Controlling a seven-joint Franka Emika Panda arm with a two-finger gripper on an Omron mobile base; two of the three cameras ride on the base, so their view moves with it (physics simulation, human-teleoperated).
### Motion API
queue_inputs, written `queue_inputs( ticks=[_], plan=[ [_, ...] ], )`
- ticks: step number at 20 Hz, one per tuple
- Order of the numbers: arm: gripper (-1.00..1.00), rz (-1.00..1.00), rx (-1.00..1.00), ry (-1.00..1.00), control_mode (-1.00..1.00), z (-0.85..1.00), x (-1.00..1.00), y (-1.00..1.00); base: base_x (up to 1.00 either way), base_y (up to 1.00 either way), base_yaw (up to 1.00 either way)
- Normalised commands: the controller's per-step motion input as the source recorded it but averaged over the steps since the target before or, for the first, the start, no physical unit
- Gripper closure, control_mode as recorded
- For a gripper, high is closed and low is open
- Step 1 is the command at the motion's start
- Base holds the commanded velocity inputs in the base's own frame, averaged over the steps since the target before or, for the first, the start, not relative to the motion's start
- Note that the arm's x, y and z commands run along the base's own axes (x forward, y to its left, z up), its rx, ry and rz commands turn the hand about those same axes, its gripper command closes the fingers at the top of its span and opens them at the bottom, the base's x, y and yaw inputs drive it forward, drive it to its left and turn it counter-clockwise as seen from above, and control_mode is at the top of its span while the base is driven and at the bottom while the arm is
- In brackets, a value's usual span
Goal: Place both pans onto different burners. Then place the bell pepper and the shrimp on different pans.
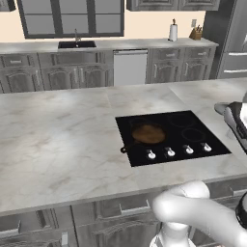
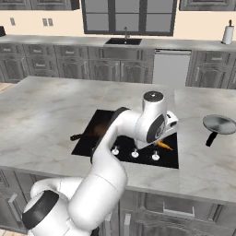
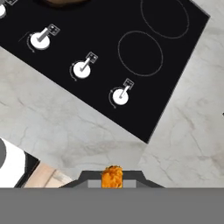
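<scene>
Gripper (image 3: pixel 112 180) shut tight on shrimp (image 3: pixel 112 176), orange piece pinched at bottom of hand view; seen too as an orange sliver (image 2: pixel 163 145) under the hand in right base view, held above front right part of cooktop (image 2: pixel 171 157)

Below the hand: marble counter (image 3: pixel 78 131) at the cooktop's front corner, three white knobs (image 3: pixel 82 68) in a row, two empty burners (image 3: pixel 140 53) just beyond them

Skillet (image 1: pixel 148 134) sitting on front left burner, rusty inside up, short handle toward front left over the glass edge

Steel pan (image 2: pixel 219 124) resting on counter right of cooktop, well apart from it, black handle (image 2: pixel 211 138) pointing toward the front

Bell pepper: cannot tell where

Far wall: sink (image 1: pixel 76 44), white dishwasher (image 1: pixel 130 67), paper towel roll (image 1: pixel 173 32), knife block (image 1: pixel 196 33)
</scene>
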Motion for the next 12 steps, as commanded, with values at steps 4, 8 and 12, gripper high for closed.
queue_inputs(
  ticks=[4,8,12],
  plan=[
    [1.0,0.0,0.0,0.0,-1.0,0.33,0.37,0.37,0.0,0.0,0.0],
    [1.0,0.0,0.01,0.0,-1.0,0.35,0.41,0.34,0.0,0.0,0.0],
    [1.0,0.01,0.01,0.0,-1.0,0.25,0.28,0.44,0.0,0.0,0.0]
  ],
)
